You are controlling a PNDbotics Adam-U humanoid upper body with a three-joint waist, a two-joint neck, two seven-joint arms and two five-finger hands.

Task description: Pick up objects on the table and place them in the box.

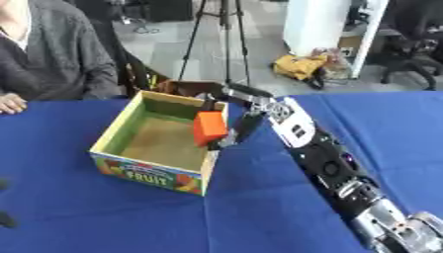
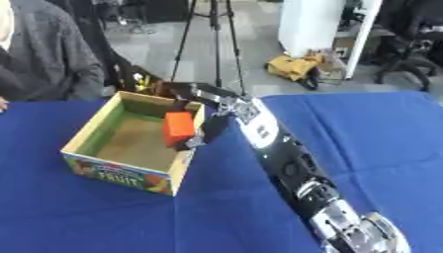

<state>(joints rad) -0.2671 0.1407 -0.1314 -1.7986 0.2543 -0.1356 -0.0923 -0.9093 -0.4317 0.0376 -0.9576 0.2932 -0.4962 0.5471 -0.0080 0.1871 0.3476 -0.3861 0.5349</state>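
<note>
Both views are evenly and brightly lit from above. Soft shadows are cast inside the box [image 1: 130,129]. Everything is rendered slightly blurred, and glare is seen at upper right.
</note>
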